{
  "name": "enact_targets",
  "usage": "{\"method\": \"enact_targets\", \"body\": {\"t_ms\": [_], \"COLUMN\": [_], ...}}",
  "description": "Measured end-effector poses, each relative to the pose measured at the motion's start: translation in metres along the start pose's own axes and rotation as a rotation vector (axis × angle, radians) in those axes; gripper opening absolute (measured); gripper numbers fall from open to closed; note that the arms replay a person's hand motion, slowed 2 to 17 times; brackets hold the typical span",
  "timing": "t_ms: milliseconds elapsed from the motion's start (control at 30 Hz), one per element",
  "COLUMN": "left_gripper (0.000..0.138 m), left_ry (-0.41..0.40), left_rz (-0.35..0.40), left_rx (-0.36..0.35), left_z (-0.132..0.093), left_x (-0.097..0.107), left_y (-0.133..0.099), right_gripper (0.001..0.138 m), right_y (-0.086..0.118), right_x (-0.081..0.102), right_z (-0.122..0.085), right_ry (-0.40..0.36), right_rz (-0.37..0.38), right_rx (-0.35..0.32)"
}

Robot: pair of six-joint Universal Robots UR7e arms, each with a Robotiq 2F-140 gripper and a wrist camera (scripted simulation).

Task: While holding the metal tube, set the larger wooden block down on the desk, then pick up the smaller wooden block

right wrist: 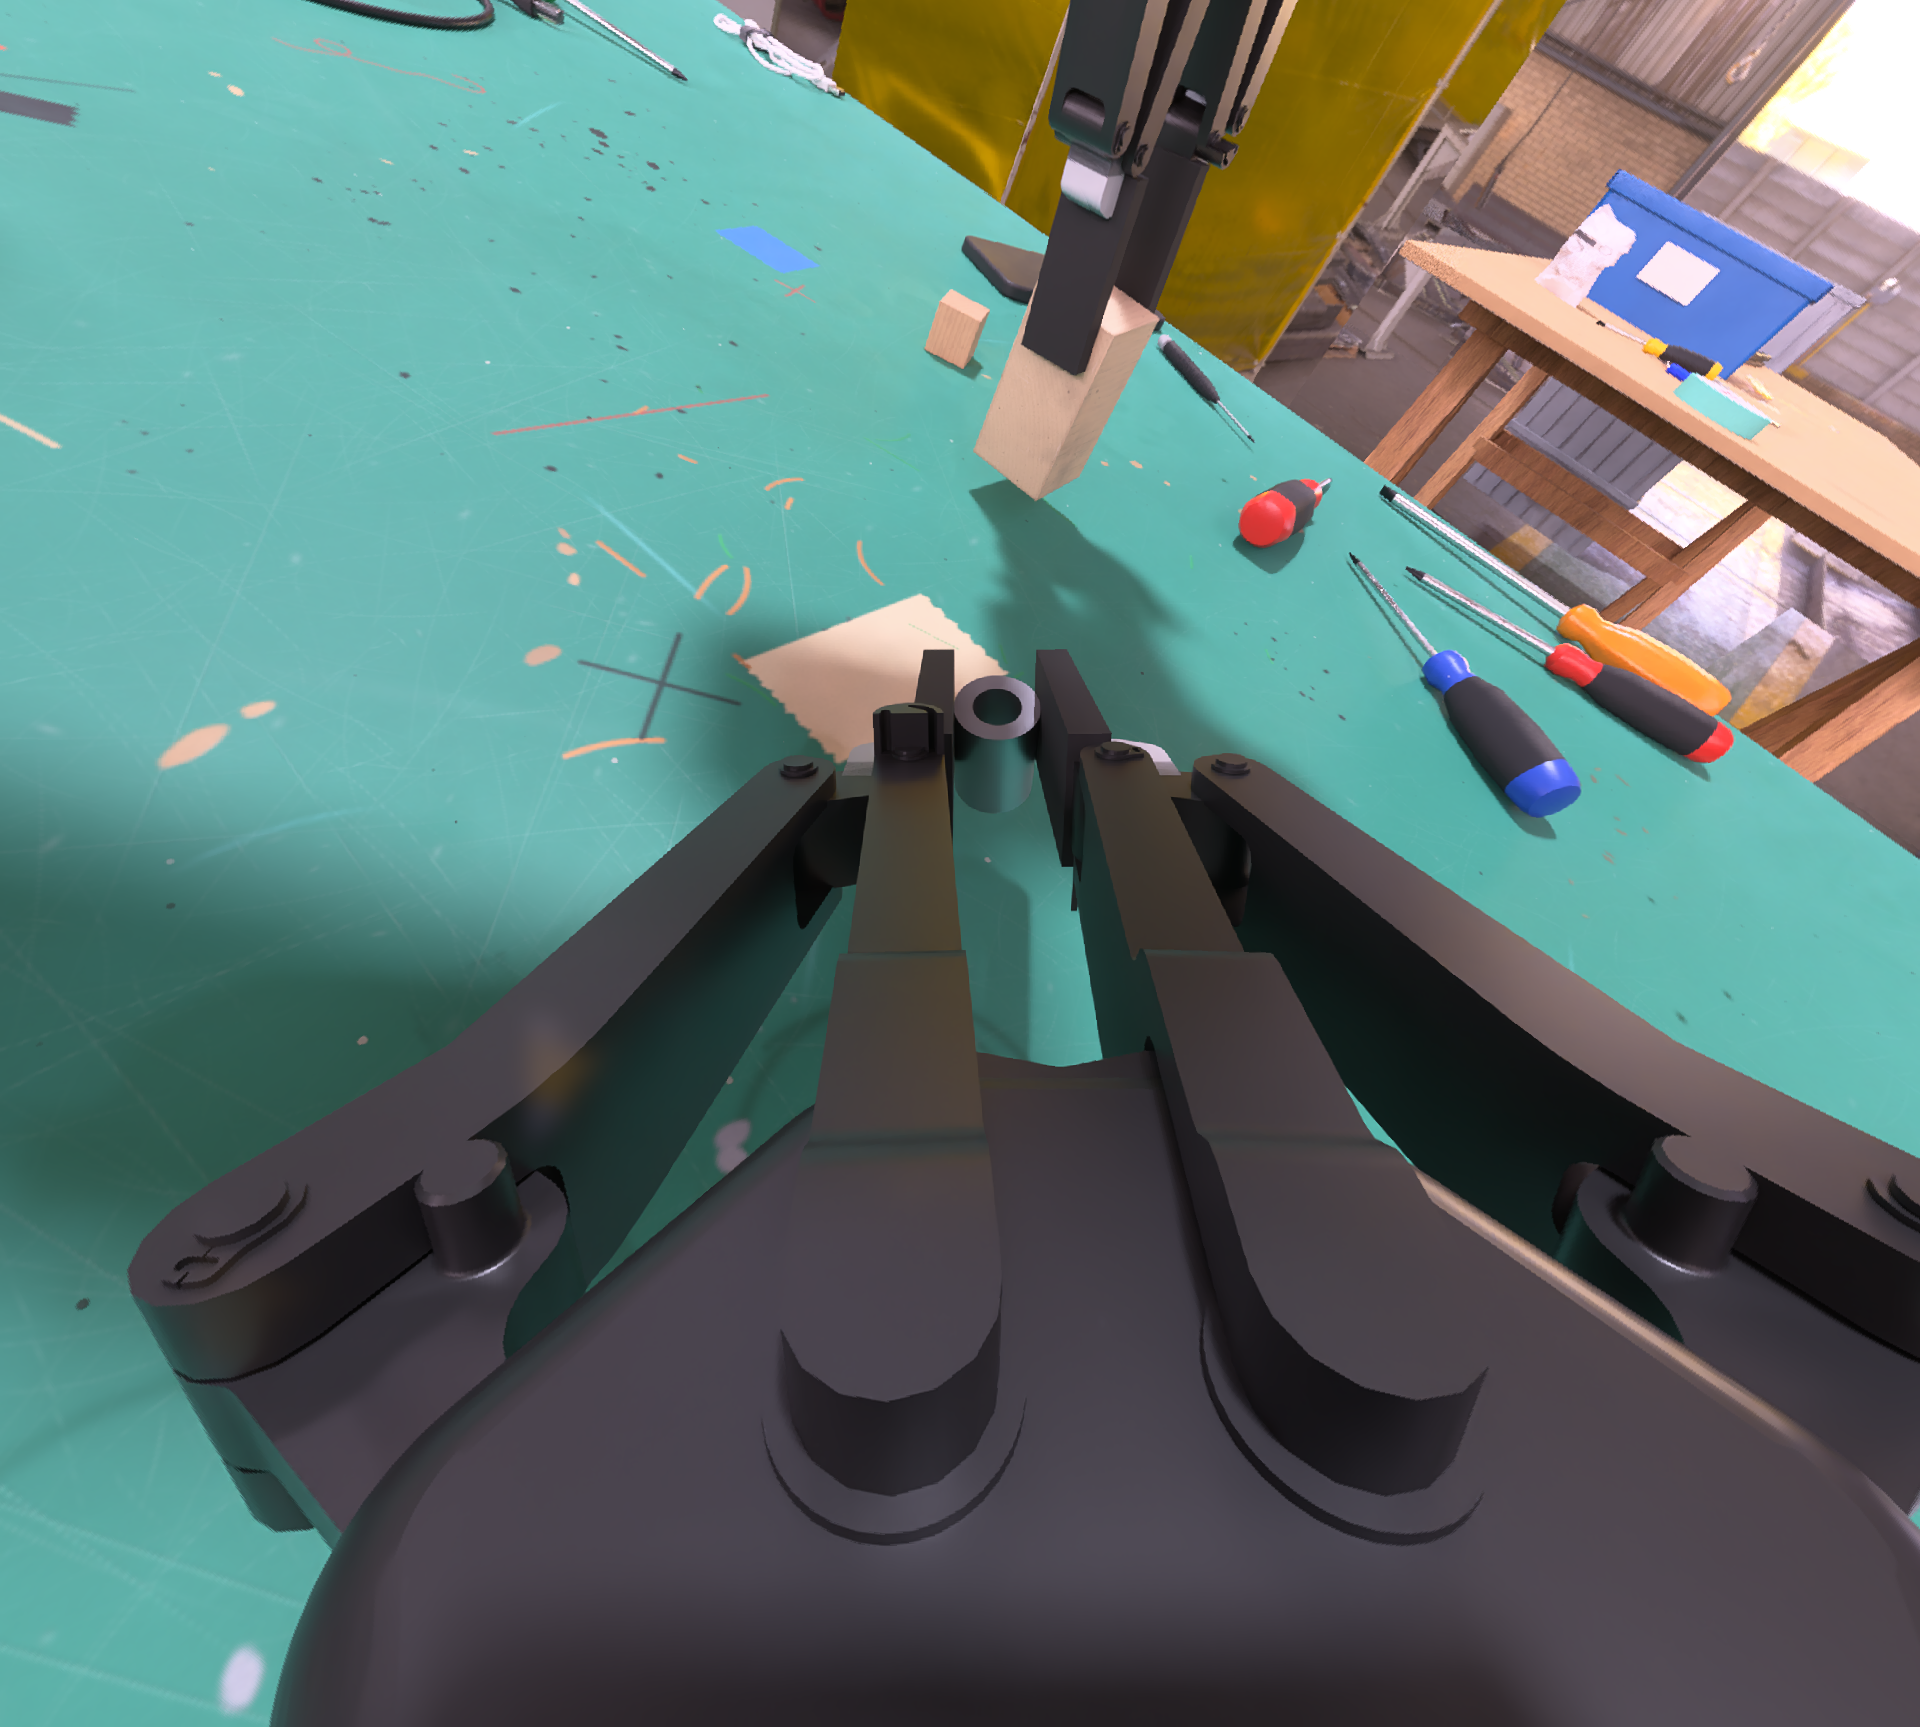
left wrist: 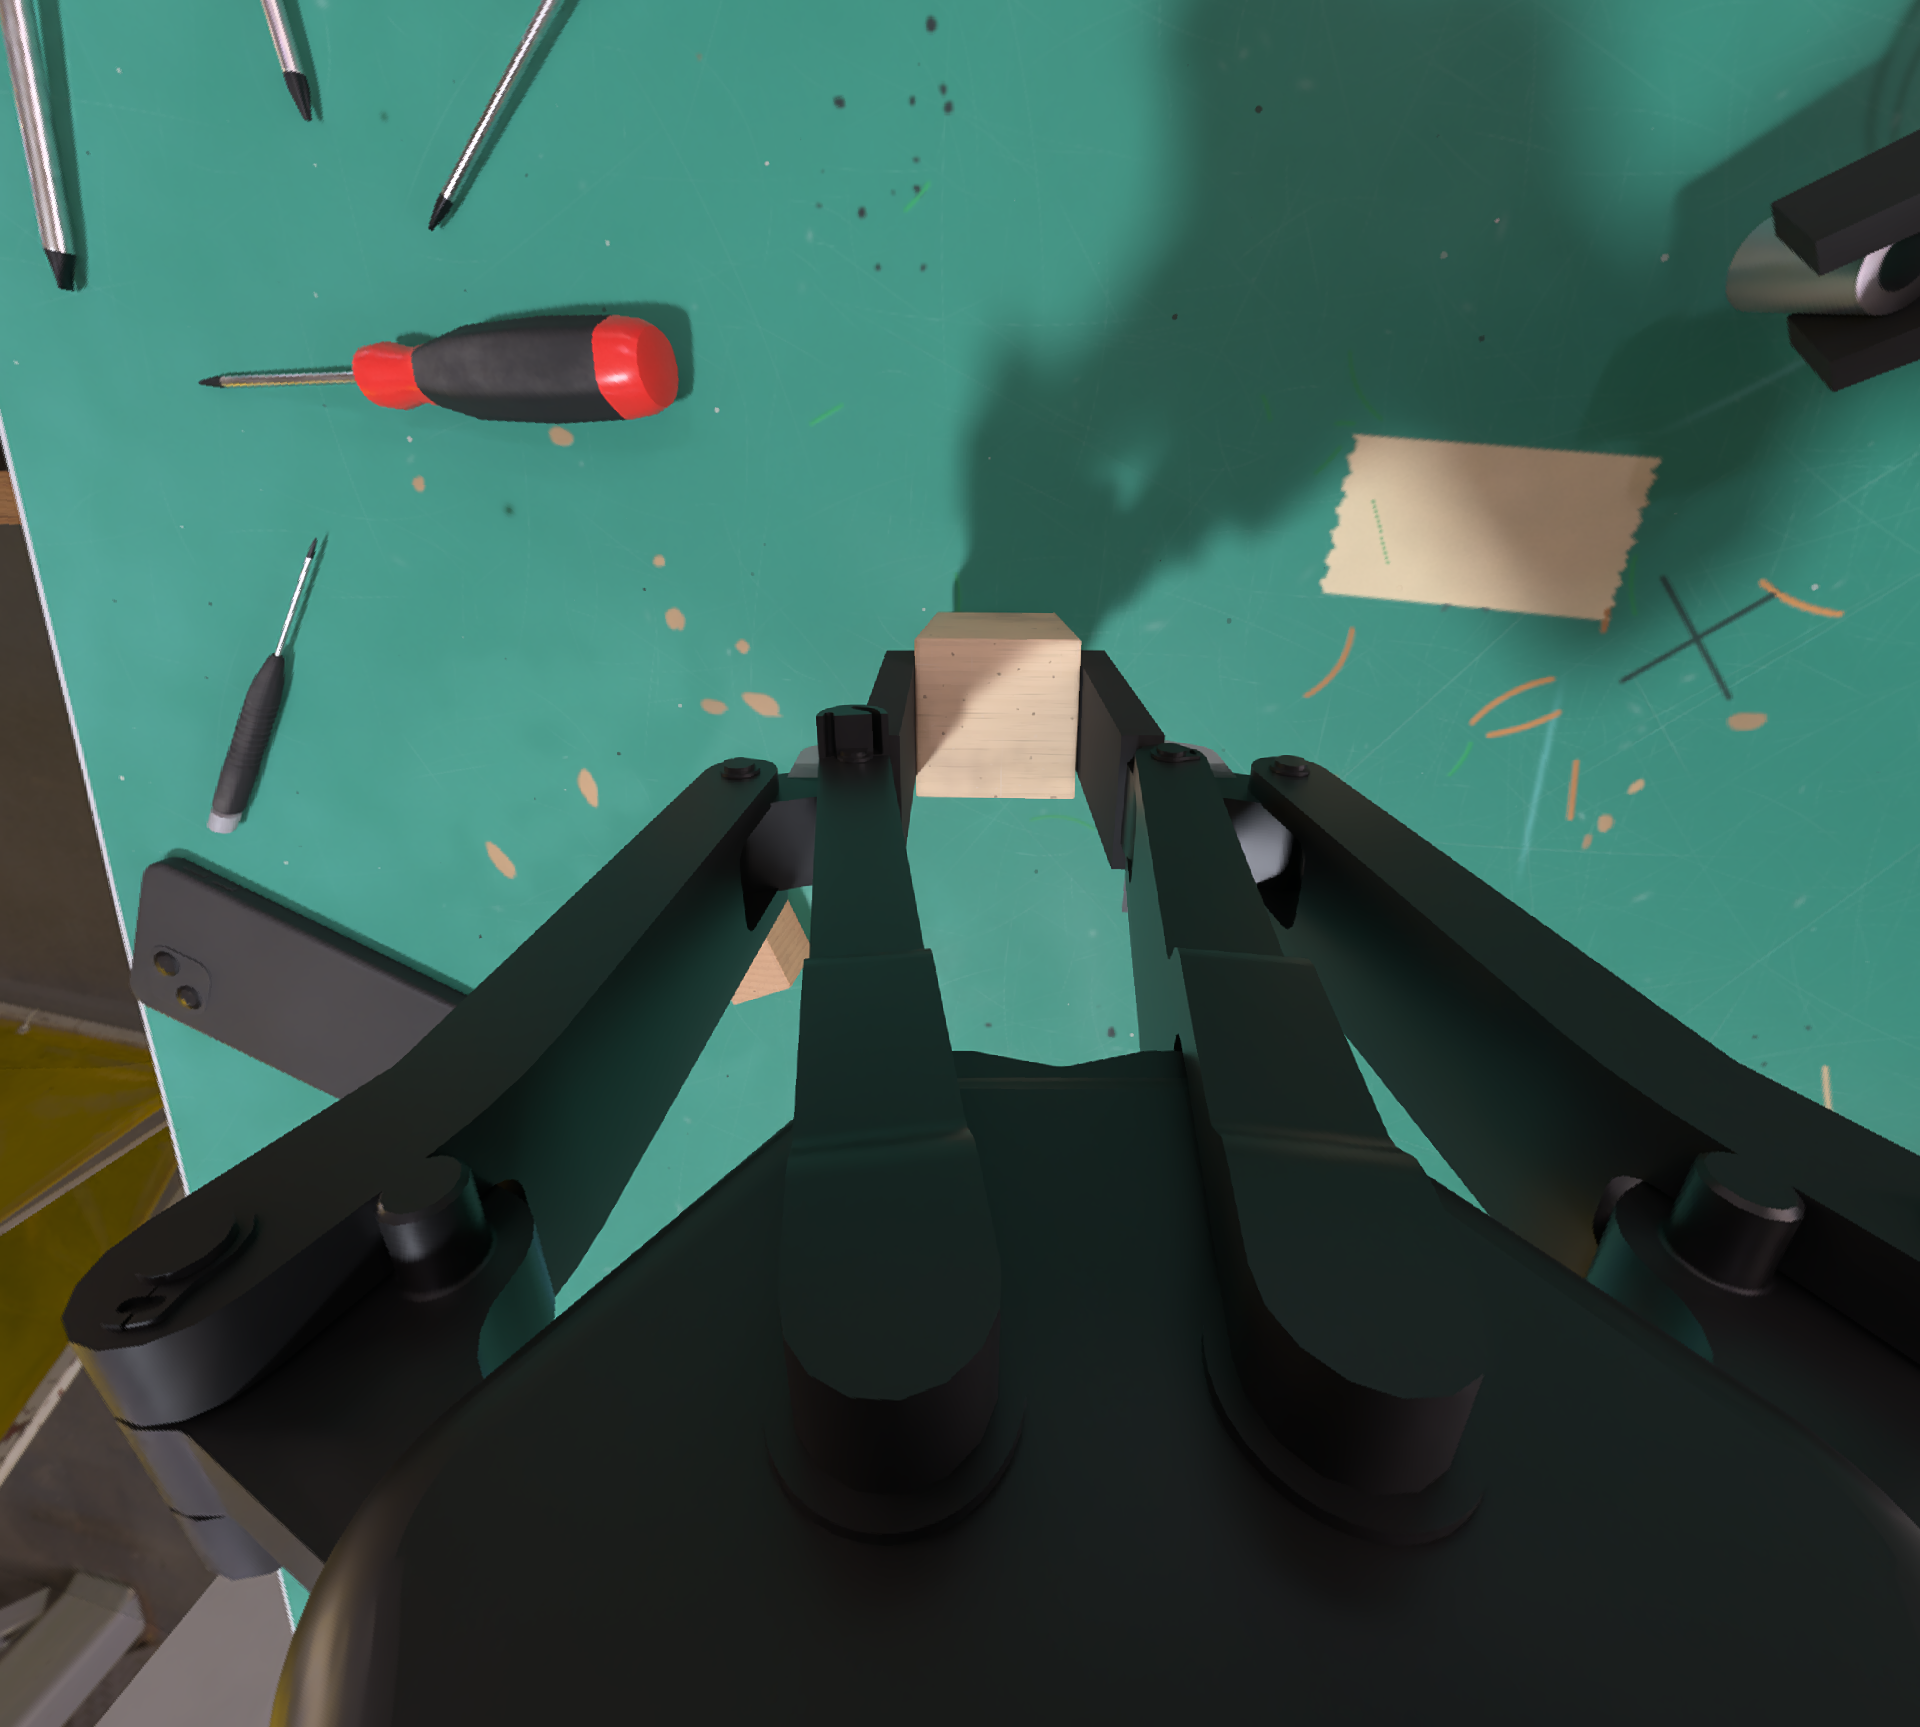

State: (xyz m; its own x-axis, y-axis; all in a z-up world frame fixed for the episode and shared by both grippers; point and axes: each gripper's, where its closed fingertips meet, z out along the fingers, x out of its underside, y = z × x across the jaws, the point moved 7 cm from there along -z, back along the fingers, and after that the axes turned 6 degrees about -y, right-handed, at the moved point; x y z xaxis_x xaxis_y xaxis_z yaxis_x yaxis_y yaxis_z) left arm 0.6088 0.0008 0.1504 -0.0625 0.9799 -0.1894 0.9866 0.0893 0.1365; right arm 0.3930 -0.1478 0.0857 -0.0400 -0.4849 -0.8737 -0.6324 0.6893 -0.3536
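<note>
The left gripper grips the larger block just above the desk (possibly touching); the right gripper clamps the tube. Next: lower, release, reach the smaller block nearby.

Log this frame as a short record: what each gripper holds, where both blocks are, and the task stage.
left gripper: shut on larger wooden block
larger wooden block: tilted, lowest corner at or just above the desk; contact unclear
right gripper: shut on metal tube
smaller wooden block: on desk, untouched
stage: block not yet released
</note>
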Motion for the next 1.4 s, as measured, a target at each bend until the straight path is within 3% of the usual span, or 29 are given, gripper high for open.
{"method": "enact_targets", "body": {"t_ms": [933,1000,1100,1233,1400], "left_gripper": [0.040,0.065,0.069,0.071,0.069], "left_ry": [-0.023,-0.041,-0.084,-0.152,-0.213], "left_rz": [-0.050,-0.060,-0.072,-0.101,-0.197], "left_rx": [0.021,0.023,0.019,-0.033,-0.174], "left_z": [0.013,0.009,-0.002,-0.022,-0.044], "left_x": [0.003,0.004,0.006,0.014,0.036], "left_y": [-0.004,-0.003,-0.001,0.010,0.038], "right_gripper": [0.021,0.021,0.021,0.021,0.021], "right_y": [0.002,0.002,0.001,0.000,0.000], "right_x": [0.001,0.001,0.002,0.002,0.003], "right_z": [0.001,0.002,0.002,0.002,0.003], "right_ry": [0.004,0.007,0.008,0.009,0.008], "right_rz": [-0.002,0.000,0.001,0.008,0.013], "right_rx": [-0.013,-0.012,-0.011,-0.012,-0.016]}}
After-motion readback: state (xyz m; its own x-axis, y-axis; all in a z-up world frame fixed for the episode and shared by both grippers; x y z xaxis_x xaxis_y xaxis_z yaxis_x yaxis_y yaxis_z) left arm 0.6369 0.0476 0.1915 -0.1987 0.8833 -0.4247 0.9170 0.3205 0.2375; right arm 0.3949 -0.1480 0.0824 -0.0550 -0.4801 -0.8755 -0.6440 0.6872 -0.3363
